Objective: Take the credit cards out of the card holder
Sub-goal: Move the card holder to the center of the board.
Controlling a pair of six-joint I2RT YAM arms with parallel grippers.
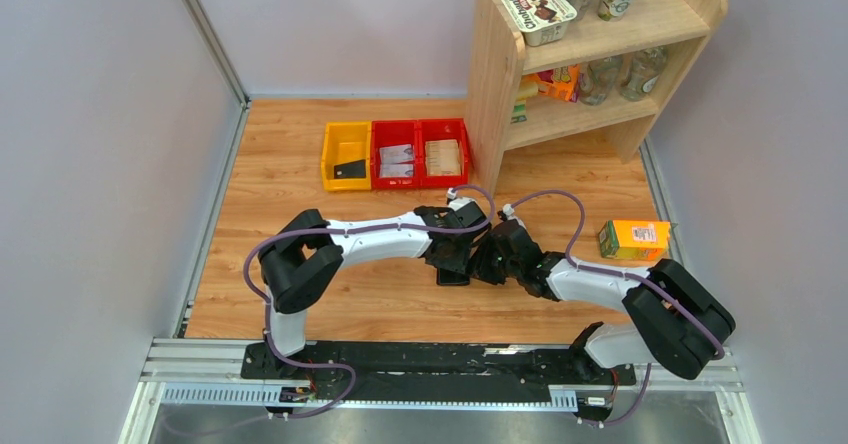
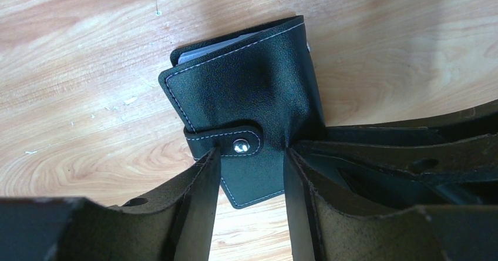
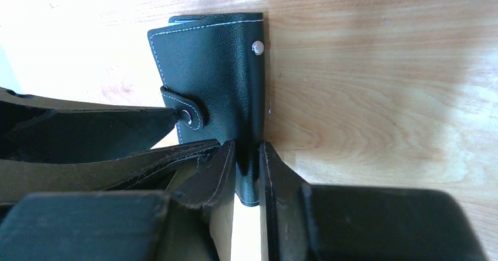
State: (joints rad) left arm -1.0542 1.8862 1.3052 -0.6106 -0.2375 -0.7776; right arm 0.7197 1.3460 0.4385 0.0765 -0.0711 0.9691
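**Q:** Two arms meet at mid-frame in the top view. Why both?
**A:** One steadies and one opens, by my reading. The small black leather-like bifold card holder point(image 1: 453, 277) lies on the pale wooden table point(image 1: 280, 164) beneath the wrists, which cover most of it.

**Q:** Left wrist view?
**A:** The card holder sits at centre, closed, its strap tab point(image 2: 226, 139) snapped. The left gripper point(image 2: 251, 155) straddles that tab from the lower edge, jaws part-way apart. Whether the pads press the leather cannot be told.

**Q:** Right wrist view?
**A:** The right gripper point(image 3: 246, 149), at lower centre, is clenched on the card holder's lower right edge. It is apparently pinning it so the strap can be pulled.

**Q:** And the credit cards?
**A:** Hidden. In the left wrist view a pale sliver shows between the covers at the card holder's upper left corner, but card or lining is undecidable. Fingers cut off the card holder's lower end in both wrist views.
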